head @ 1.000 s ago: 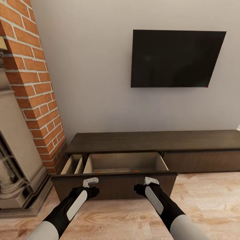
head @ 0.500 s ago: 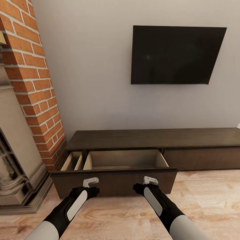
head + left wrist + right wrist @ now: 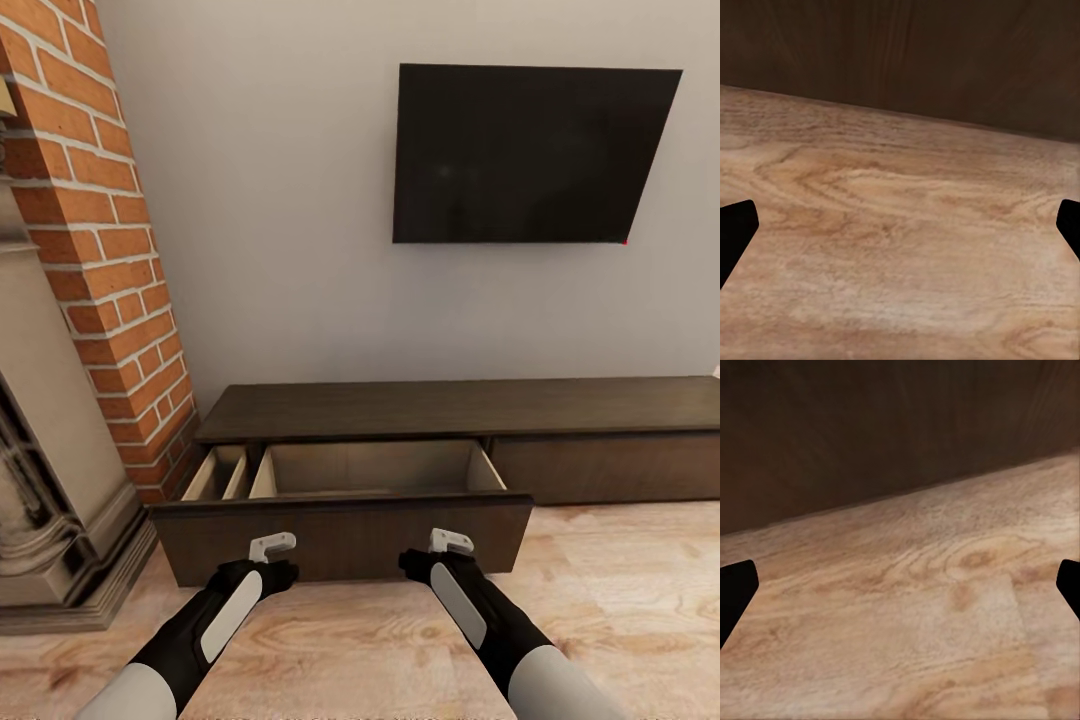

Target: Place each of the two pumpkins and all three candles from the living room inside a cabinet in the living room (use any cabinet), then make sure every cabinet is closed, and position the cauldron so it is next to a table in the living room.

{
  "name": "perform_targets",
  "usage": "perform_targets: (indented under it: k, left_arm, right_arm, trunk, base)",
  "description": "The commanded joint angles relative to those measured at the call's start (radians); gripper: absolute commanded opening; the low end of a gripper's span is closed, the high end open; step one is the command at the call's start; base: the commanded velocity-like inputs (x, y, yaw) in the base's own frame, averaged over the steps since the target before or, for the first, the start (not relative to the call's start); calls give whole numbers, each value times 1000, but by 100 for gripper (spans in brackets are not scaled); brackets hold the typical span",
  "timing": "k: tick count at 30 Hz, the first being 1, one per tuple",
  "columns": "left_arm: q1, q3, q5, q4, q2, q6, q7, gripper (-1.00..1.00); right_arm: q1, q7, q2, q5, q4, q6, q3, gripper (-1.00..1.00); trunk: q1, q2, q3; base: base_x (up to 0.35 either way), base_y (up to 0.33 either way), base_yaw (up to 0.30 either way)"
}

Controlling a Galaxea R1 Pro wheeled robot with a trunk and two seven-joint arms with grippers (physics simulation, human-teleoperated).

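Note:
The long dark brown cabinet (image 3: 450, 410) stands against the wall. Its wide left drawer (image 3: 340, 535) is pulled out, and the little of its pale beige inside (image 3: 375, 468) that I can see over the front panel looks bare. Just short of that panel my left gripper (image 3: 272, 547) and right gripper (image 3: 450, 542) hover over the floor, both open and holding nothing. The left wrist view has the dark drawer front (image 3: 900, 52) close ahead of the spread fingertips (image 3: 735, 232). In the right wrist view the same dark drawer front (image 3: 870, 427) is equally near. Pumpkins, candles, cauldron and table are out of view.
A red brick chimney (image 3: 100, 250) and a stone fireplace surround (image 3: 50, 480) stand at the left, close to the drawer's end. A black TV (image 3: 520, 155) hangs on the wall above the cabinet. Wooden floor (image 3: 620, 600) stretches to the right.
The whole view has slid: the cabinet and TV sit slightly higher, so the camera has tipped down a little. An orange glimpse inside the drawer has dropped behind the front panel.

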Motion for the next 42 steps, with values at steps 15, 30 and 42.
perform_targets:
  k: [15, 30, 42]
  left_arm:
    - [-1, -4, 9, -2, 6, -3, 12, 100]
    - [5, -10, -135, -2, 5, -108, 13, 100]
    - [7, -2, -161, -4, 10, -120, 9, 100]
  right_arm:
    - [-1, -11, 1, -9, 39, -126, 67, 100]
    - [-1, -11, 18, -8, 143, -431, 235, 100]
    - [-1, -10, 21, -8, 146, -463, 243, 100]
  trunk:
    - [13, -18, -58]
    - [20, -21, -116]
    - [22, -22, -131]
  base:
    - [0, 0, 0]
    - [0, 0, 0]
    - [0, 0, 0]
